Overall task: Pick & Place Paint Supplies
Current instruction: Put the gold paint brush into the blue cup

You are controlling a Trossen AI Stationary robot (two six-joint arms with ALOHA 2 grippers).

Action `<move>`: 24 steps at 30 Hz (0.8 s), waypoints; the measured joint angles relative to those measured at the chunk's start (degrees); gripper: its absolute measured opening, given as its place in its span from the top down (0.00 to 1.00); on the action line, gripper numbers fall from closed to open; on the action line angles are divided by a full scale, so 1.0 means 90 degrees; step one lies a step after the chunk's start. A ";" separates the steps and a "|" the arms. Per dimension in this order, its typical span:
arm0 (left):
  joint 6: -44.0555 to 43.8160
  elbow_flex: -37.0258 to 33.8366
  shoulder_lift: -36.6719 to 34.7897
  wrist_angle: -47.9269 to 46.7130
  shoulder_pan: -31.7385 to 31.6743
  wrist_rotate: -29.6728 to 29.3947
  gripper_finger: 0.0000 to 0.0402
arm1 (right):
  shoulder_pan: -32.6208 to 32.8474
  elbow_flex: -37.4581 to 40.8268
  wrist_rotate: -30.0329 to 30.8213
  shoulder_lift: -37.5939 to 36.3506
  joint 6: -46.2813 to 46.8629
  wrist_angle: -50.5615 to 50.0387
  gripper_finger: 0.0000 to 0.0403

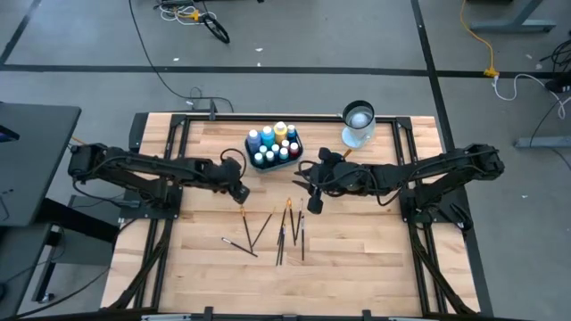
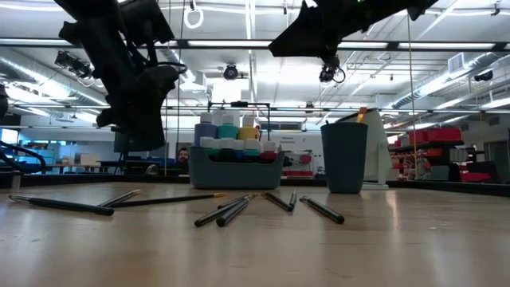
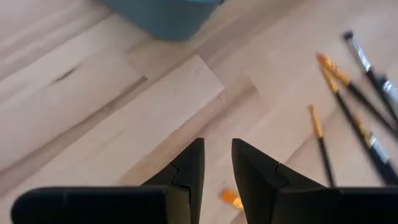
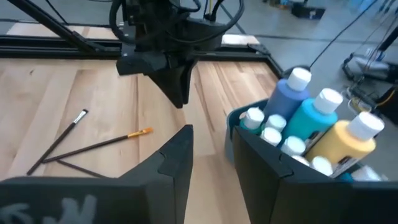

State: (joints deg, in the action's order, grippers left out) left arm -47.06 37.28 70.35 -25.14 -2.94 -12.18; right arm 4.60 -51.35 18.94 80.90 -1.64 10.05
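Both arms reach inward over the brushes [image 1: 278, 230], left gripper [image 3: 216, 163] and right gripper [image 4: 211, 146] slightly parted, empty.

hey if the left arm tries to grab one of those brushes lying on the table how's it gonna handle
The brushes look thin and round, so one may roll or skid on the smooth table. Lying flat, it gives the left gripper's fingers little to grip. Probably light and stiff. Several cross, so neighbours may shift.

Wooden table [image 1: 357, 259] carries teal tray [image 1: 274, 161], cup [image 1: 358, 125], scattered brushes [image 1: 284, 232].
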 joint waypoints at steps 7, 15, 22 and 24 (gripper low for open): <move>-0.1436 0.0000 0.0002 -0.0057 0.0632 -0.0855 0.78 | -0.0007 0.0000 0.0007 0.0000 -0.0281 0.0198 0.71; -0.2115 0.0000 0.0005 -0.0071 0.1316 -0.1332 0.78 | -0.0012 0.0000 0.0012 0.0000 -0.1029 0.0210 0.71; -0.2242 0.0000 0.0005 -0.0077 0.1717 -0.1014 0.78 | -0.0012 0.0000 0.0010 0.0000 -0.1736 0.0477 0.71; -0.2379 0.0000 0.0005 -0.0076 0.1882 -0.1038 0.78 | -0.0012 0.0000 0.0009 0.0000 -0.1988 0.0675 0.71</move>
State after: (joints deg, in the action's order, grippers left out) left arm -68.46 37.28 70.39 -25.83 14.00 -21.52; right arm 4.49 -51.35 19.02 80.90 -19.54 16.12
